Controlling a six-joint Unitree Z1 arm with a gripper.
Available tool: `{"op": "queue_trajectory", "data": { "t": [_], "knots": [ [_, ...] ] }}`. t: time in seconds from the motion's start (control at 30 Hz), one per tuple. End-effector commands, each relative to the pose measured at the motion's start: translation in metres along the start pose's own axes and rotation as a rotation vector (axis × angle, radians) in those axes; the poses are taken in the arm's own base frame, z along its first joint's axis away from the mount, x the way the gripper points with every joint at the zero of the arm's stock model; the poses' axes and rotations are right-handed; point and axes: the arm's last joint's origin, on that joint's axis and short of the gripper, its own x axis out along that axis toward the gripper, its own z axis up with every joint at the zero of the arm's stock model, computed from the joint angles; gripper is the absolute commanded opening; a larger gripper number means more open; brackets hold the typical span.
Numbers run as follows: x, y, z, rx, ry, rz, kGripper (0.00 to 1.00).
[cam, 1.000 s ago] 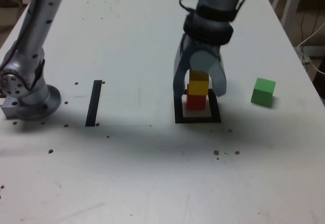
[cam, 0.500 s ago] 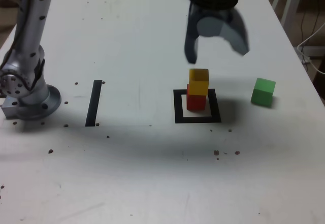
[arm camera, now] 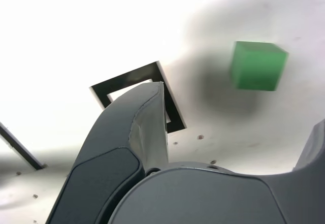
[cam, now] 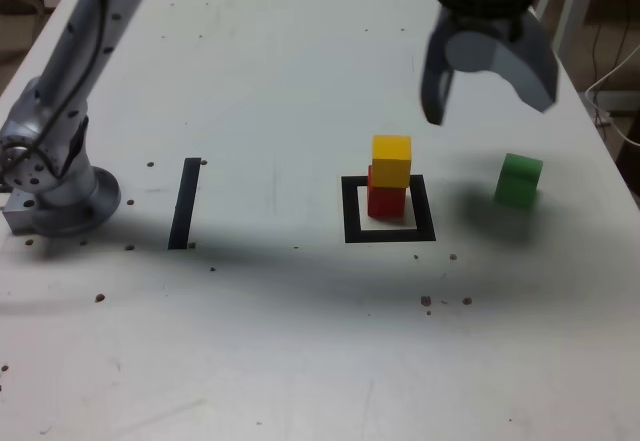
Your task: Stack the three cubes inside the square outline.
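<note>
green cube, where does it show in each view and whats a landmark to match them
Exterior view: the small matte green cube sits alone on the white table at the exterior view's right, beside the stack, below the open claw.
Wrist view: the same cube lies on the table beyond the claw's fingers.
Shared landmark: the black tape square outline.
</note>
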Motion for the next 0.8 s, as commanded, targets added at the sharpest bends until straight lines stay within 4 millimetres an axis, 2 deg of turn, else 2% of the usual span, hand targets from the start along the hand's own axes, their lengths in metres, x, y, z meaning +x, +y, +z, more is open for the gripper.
{"op": "queue_trajectory", "data": {
  "t": [0.0, 0.57, 0.67, 0.77],
  "knots": [
    [0.006, 0.001, 0.006, 0.01, 0.008, -0.013, 0.99],
    [0.063, 0.006, 0.051, 0.064, 0.019, -0.137, 0.98],
    [0.074, 0.007, 0.054, 0.065, 0.035, -0.163, 0.91],
    [0.08, 0.007, 0.054, 0.064, 0.055, -0.177, 0.81]
  ]
}}
